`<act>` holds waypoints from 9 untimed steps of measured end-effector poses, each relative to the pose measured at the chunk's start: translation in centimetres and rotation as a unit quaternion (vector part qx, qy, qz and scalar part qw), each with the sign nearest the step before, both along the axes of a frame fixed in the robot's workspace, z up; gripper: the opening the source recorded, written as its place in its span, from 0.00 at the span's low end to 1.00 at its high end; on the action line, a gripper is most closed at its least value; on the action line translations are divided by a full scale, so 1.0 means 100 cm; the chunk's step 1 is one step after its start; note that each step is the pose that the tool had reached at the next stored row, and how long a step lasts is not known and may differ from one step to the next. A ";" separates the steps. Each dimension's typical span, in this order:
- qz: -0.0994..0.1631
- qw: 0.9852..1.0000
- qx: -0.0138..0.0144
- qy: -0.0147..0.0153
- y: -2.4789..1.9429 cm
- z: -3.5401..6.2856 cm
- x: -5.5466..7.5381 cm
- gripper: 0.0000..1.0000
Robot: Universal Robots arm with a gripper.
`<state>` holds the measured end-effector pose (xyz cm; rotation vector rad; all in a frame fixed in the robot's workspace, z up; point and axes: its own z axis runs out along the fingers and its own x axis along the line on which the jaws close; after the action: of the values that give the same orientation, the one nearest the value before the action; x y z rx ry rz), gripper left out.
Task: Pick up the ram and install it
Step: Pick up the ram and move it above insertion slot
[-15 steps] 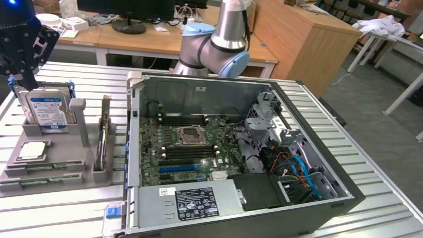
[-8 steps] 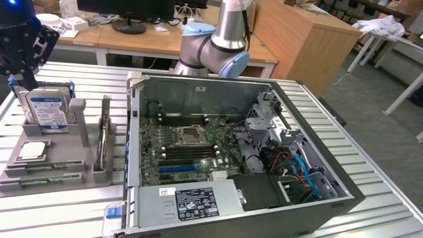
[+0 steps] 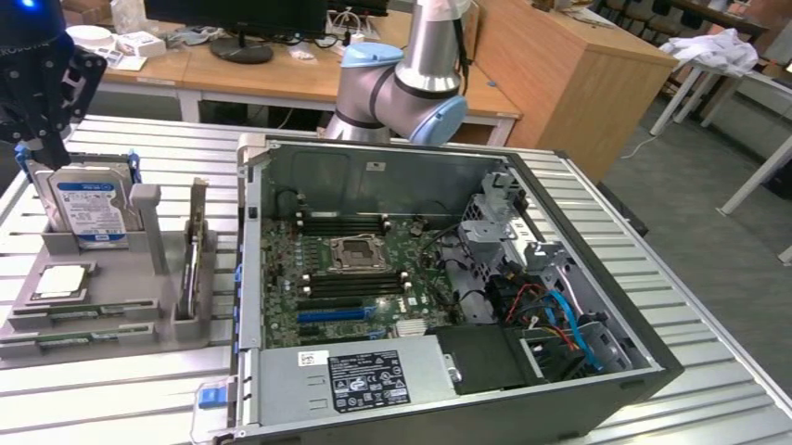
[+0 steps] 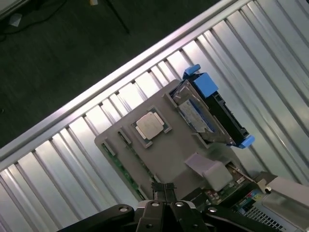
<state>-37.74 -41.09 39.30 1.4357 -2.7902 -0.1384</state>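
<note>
Two green ram sticks (image 3: 82, 316) stand on edge in slots at the front of a grey holder (image 3: 124, 278) on the exterior view's left. In the wrist view one ram stick (image 4: 126, 169) shows as a green strip along the holder's (image 4: 183, 145) edge. My gripper (image 3: 54, 150) hangs high above the holder, in front of the upright hard drive (image 3: 89, 206), well apart from the ram. In the wrist view my gripper (image 4: 164, 189) is shut, fingertips pressed together with nothing between them. The open computer case (image 3: 644, 357) holds the motherboard with its black memory slots (image 3: 351, 278).
The holder also carries a silver processor chip (image 4: 150, 125) and the hard drive in its blue caddy (image 4: 215, 108). A power supply (image 3: 359, 375) and cables (image 3: 557, 315) sit inside the case. The ribbed metal table (image 3: 111, 399) ends near the holder, with dark floor (image 4: 58, 58) beyond.
</note>
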 end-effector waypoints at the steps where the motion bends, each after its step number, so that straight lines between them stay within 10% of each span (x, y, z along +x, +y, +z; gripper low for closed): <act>1: 0.006 1.000 0.000 0.000 0.0000 0.0000 0.000 0.11; 9: 0.060 0.998 0.000 0.000 0.0000 -0.0006 0.000 0.11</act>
<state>-37.73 -41.09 39.24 1.5972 -2.6950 -0.1379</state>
